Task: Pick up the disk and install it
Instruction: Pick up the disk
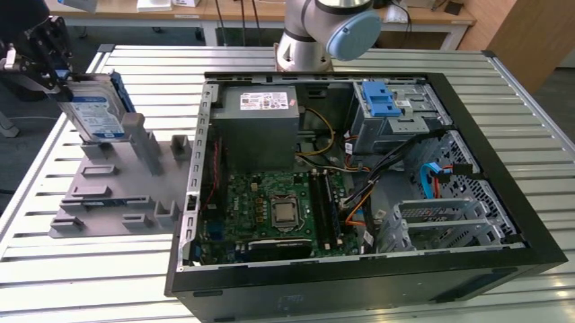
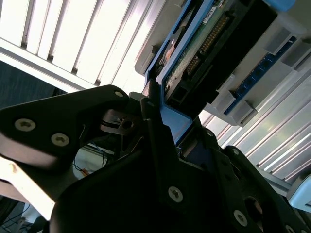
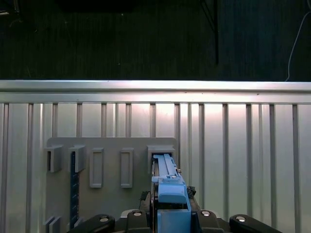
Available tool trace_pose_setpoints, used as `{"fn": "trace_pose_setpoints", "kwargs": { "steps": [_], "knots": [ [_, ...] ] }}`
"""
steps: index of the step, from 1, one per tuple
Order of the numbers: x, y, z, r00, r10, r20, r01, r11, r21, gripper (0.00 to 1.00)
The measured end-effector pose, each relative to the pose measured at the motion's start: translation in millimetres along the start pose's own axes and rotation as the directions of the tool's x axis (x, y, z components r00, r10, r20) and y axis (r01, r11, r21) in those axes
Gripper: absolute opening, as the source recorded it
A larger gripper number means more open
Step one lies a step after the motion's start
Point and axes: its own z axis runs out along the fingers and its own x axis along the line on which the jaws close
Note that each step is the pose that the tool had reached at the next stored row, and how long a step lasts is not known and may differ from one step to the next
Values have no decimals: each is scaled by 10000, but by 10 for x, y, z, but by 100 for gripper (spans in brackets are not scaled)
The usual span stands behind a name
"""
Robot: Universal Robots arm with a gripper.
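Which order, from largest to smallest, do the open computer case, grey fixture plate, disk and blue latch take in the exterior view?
Largest to smallest:
open computer case
grey fixture plate
disk
blue latch
The disk is seen at a slant; ranked by look only.

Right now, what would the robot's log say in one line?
phase: pickup | jaws: shut on disk top | disk: standing on edge in grey rack | install: not yet, disk outside open computer case

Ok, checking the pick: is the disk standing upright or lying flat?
Upright: the disk stands on edge at the grey holder, with the gripper closed on its top edge.
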Motion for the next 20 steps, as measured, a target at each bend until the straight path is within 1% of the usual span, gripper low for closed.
{"fn": "trace_pose_setpoints", "kwargs": {
  "steps": [20],
  "knots": [
    [-4, 4, -144, 10000, 0, 1, 0, 10000, 1, 36]
  ]
}}
